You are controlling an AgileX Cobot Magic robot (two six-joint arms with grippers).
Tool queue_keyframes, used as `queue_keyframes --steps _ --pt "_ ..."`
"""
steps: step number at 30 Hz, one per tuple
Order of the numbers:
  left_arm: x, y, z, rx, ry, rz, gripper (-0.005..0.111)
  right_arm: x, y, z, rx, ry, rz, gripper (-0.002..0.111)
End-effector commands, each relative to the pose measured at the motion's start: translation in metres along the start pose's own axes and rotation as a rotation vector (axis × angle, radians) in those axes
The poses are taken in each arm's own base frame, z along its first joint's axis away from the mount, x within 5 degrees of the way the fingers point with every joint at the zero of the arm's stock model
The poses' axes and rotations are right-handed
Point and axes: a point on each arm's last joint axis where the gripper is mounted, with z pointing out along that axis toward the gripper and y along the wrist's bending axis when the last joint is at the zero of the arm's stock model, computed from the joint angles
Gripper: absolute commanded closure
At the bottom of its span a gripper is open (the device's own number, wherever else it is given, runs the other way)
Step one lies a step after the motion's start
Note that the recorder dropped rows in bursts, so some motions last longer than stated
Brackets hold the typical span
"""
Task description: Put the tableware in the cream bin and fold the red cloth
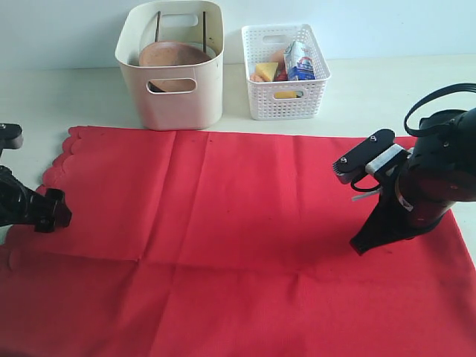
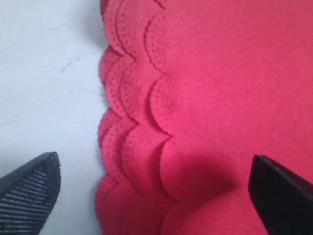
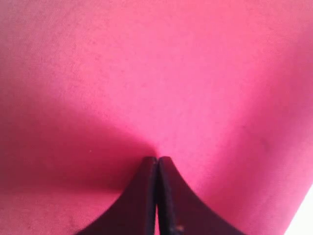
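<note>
The red cloth lies spread flat over the table. Its scalloped edge is on the left, bunched in several layers. My left gripper is open and low, its fingers straddling that edge. My right gripper is shut, tips down on the cloth's right part. The cream bin stands at the back, holding the brown wooden plate and the chopsticks. The other tableware is hidden.
A white lattice basket sits right of the cream bin, with a blue-white carton and a yellow food piece inside. Bare pale table shows behind the cloth and at its left edge.
</note>
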Motion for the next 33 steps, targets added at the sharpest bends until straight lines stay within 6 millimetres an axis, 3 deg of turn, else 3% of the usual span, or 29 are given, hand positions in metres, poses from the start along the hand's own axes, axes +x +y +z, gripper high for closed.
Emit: queue_keyframes --steps 1,11,13,16,23,29,32,33 --pt "0.004 -0.003 0.011 0.019 0.042 -0.009 0.006 0.012 0.002 0.008 -0.003 0.070 0.028 0.108" --pt "0.021 -0.015 0.035 0.129 0.170 0.024 0.006 0.012 0.002 0.008 -0.006 0.066 0.032 0.108" --pt "0.022 -0.018 0.036 0.169 0.180 0.030 0.011 0.011 0.002 0.008 -0.008 0.064 0.032 0.108" --pt "0.022 -0.024 0.034 0.232 0.174 0.049 0.030 0.011 0.002 0.008 -0.010 0.060 0.032 0.108" --pt "0.020 -0.027 0.034 0.263 0.157 0.025 0.103 0.011 0.003 0.008 -0.011 0.059 0.032 0.108" --pt "0.017 -0.030 0.024 0.302 0.141 0.047 0.106 0.010 0.003 0.008 -0.018 0.052 0.036 0.108" --pt "0.008 -0.031 0.006 0.311 0.073 0.061 0.106 0.008 0.006 0.008 -0.051 0.031 0.069 0.108" --pt "-0.001 -0.033 -0.014 0.329 0.008 0.071 0.106 0.007 0.008 0.008 -0.069 0.018 0.071 0.108"
